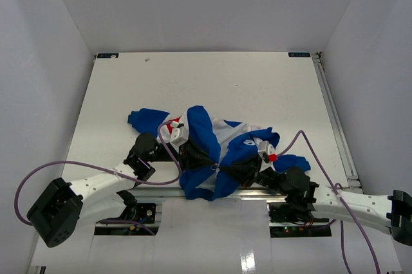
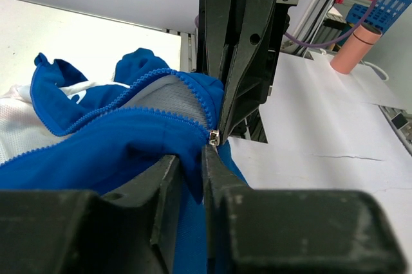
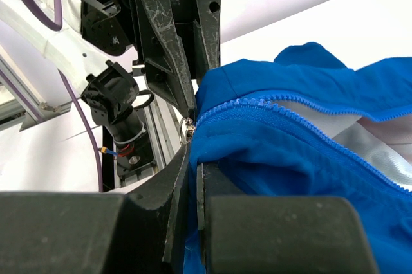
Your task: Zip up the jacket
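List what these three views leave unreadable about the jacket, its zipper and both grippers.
- Top external: the zipper pull is visible where both grippers meet over the jacket; too small to see in detail.
- Left wrist: the left gripper is slightly open around blue fabric; the hem beneath is cut off by its fingers. The metal slider is tiny, so engagement is unclear.
- Right wrist: the right gripper covers the zipper's bottom end.
- The lettering is unreadable in every view.

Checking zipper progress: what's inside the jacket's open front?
Inside the jacket, grey lining shows between the unzipped teeth. Deeper in, folded fabric hides everything.
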